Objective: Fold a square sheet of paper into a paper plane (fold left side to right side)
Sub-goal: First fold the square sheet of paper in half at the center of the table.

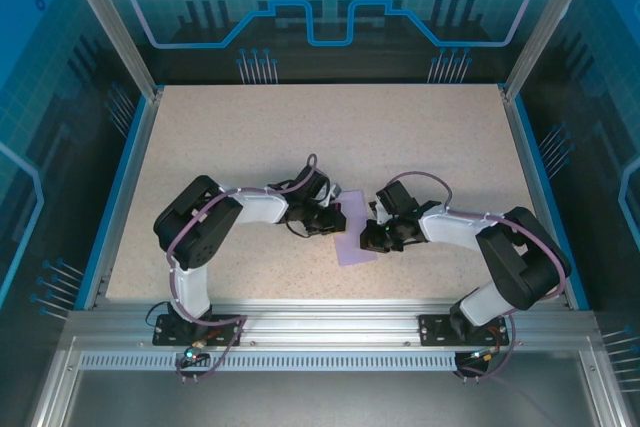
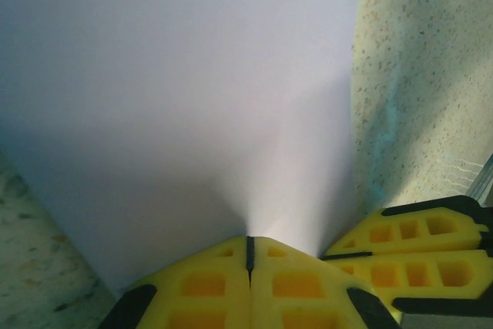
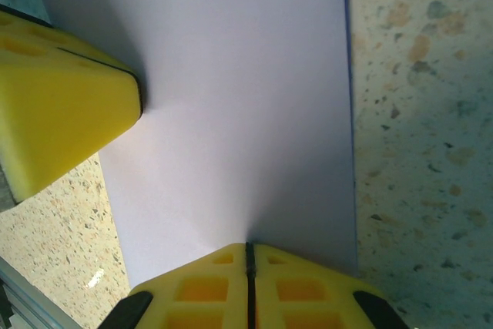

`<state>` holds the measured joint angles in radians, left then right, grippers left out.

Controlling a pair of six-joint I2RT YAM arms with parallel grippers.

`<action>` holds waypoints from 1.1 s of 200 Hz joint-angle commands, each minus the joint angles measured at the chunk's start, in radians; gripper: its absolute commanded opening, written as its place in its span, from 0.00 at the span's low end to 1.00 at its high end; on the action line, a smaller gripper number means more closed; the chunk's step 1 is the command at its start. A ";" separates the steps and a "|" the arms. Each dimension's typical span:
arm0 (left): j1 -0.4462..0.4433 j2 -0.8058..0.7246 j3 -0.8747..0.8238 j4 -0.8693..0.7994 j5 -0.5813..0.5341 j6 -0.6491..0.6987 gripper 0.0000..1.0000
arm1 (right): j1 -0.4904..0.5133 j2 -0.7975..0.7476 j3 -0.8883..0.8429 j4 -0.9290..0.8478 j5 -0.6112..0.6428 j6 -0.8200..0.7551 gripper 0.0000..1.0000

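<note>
The left gripper (image 2: 249, 256) is pressed shut on top of the paper (image 2: 192, 98), its yellow fingers meeting at a thin seam with the sheet fanning out from it; the right gripper (image 3: 249, 260) is pressed on the sheet in the same way, just beside the left one, and the two face each other across it. The step in hand looks like pressing the fold flat, the left side already lying over on the right. To do it well, I judge, one gripper should hold the sheet still while the other presses the crease, the edges kept flush with corners matched; dragging the grippers apart could tear so thin a sheet, and a skewed crease would spoil every later fold. The paper is plain pale lavender and smooth, with no sharp crease that I can see, only a soft pucker at each gripper; it sits near the middle of the table (image 1: 250, 147), between the arms, its side edge straight against the speckled top.
</note>
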<state>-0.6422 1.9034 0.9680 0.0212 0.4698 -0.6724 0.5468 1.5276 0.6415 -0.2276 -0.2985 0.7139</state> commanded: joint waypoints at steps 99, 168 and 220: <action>0.084 0.001 -0.072 0.091 -0.030 0.009 0.05 | -0.031 0.037 -0.051 -0.138 0.057 -0.031 0.07; 0.166 0.031 -0.002 0.062 -0.030 0.036 0.06 | -0.031 0.040 -0.061 -0.128 0.042 -0.026 0.06; 0.202 0.059 0.056 0.033 -0.016 0.065 0.07 | -0.032 0.040 -0.061 -0.122 0.038 -0.021 0.06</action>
<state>-0.4625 1.9423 0.9882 0.0910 0.4873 -0.6514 0.5274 1.5284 0.6338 -0.2237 -0.3225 0.6987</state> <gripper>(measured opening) 0.067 0.068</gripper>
